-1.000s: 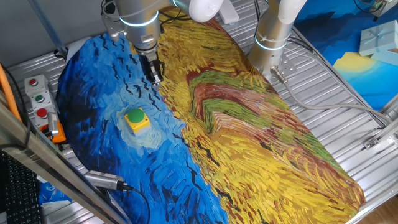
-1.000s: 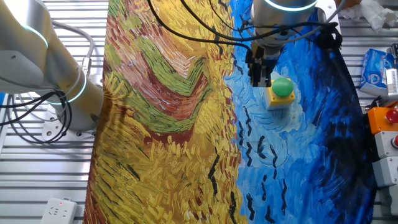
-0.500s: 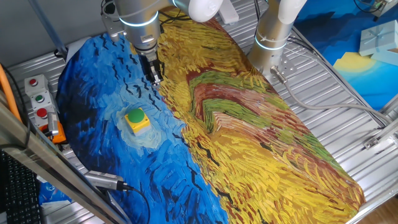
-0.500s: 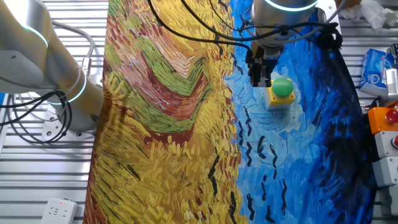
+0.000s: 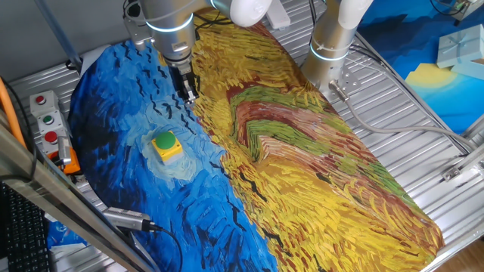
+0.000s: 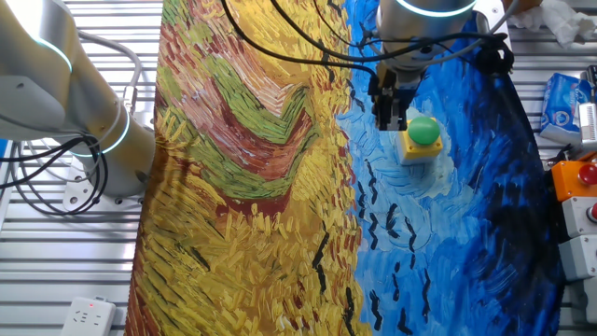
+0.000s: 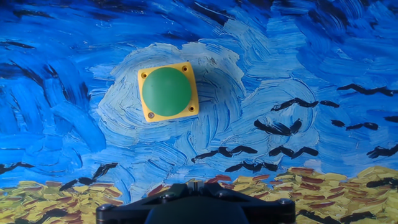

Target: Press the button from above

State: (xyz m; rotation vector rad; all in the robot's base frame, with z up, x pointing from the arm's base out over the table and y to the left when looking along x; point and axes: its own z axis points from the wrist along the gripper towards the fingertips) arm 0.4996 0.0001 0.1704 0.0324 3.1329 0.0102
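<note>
Nothing has moved since the frames taken 1.0 s and 0.5 s ago: arm, gripper and button occupy the same positions in both fixed views.

Item 1, the button (image 5: 166, 143). It sits left of centre in one fixed view, on the blue part of the painted cloth (image 5: 302, 159), in a pale swirl of brushstrokes. In the other fixed view it lies in the upper right (image 6: 422, 136). The hand view places it upper left of centre (image 7: 168, 92). It consists of a round green dome on a square yellow base with rounded corners. 4 small screw holes show in the corners of the base, seen from above. The dome fills nearly the whole top of the base. It stands upright and flat on the cloth.

Item 2, the gripper (image 5: 186, 92). It hangs from the arm at the upper left of one fixed view, above the cloth and up-frame of the button, clear of it. In the other fixed view it overlaps the button's left edge (image 6: 387, 117), but contact is not shown. The fingers are closed; the hand view shows only the dark body at the bottom edge.

Item 3, a grey control box (image 5: 47, 125) with red and green buttons lies at the far left, off the cloth.
</note>
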